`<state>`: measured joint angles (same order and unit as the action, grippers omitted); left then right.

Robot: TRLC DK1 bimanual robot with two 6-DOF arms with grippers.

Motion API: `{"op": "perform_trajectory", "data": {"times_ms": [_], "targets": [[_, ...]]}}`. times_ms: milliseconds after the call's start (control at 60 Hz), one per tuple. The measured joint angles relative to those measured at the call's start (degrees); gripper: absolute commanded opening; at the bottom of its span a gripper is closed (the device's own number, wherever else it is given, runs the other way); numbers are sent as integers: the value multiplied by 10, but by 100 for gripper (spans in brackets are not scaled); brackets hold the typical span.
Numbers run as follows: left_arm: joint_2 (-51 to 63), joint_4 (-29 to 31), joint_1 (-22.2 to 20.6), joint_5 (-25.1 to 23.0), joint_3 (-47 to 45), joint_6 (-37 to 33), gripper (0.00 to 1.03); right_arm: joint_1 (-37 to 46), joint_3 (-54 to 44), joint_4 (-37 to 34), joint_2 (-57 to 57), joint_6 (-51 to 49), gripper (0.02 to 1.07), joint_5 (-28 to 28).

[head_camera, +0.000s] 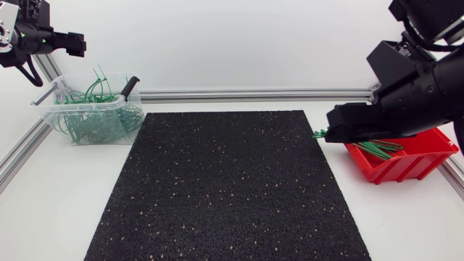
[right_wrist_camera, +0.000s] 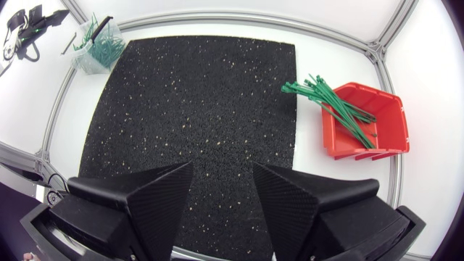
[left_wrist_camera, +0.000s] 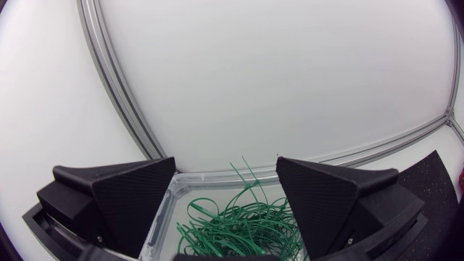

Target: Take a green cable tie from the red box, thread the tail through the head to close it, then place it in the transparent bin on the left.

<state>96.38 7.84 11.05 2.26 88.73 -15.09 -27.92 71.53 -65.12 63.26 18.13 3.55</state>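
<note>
Matting [head_camera: 225,181] of black speckled rubber covered the middle of the bench [head_camera: 58,225] from its near edge almost to the aluminium rail [head_camera: 254,94] along the far edge, presumably as a non-slip patch for the threading work. Just off the matting's right edge, close to the bench's right edge, sat the red box [head_camera: 409,168]. The green cable ties [head_camera: 378,147] lay in it as one loose bundle, their ends poking out over its rim toward the matting, which should make a single tie easier to pinch from that side. The right gripper [right_wrist_camera: 222,168] hung high above the bench, over the gap between matting and box in the head view, with its fingers spread and nothing between them. From that height its camera took in the whole bench, so I judged that no tie had been taken and that the pick was the step in hand. At the far left corner stood the transparent bin [head_camera: 47,114], holding a tangle of closed green loops [head_camera: 101,119], with its black clip handle standing up at its right rim. The left gripper [left_wrist_camera: 225,165] hovered directly above that bin, its fingers wide apart and empty. That seemed a sensible waiting spot for the arm likely to share the threading and make the drop.
</note>
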Motion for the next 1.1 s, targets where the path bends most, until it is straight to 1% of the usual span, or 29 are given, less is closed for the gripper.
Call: {"op": "perform_trajectory", "data": {"times_ms": [200, 300, 383, 417, 617, 800, 983, 1100], "targets": [[-109, -4, -22, 0, -102, 1, 99, 57, -35, 30, -40, -31, 66, 17], [-166, -35, -37, 0, -173, 3, 99, 87, -65, 53, -68, -52, 66, 20], [-216, -40, -49, 0, -224, 10, 99, 105, -90, 68, -96, -68, 67, 23], [-235, -40, -51, 0, -239, 14, 99, 110, -101, 76, -108, -74, 68, 23], [-357, -38, -62, 1, -323, 32, 99, 133, -178, 110, -202, -103, 68, 23], [-469, -38, -84, 2, -420, 47, 99, 167, -249, 132, -268, -125, 68, 23], [-585, -32, -103, 2, -511, 50, 99, 178, -296, 147, -342, -130, 68, 23], [-663, -31, -104, 2, -575, 58, 99, 190, -343, 184, -384, -136, 68, 26]]}}
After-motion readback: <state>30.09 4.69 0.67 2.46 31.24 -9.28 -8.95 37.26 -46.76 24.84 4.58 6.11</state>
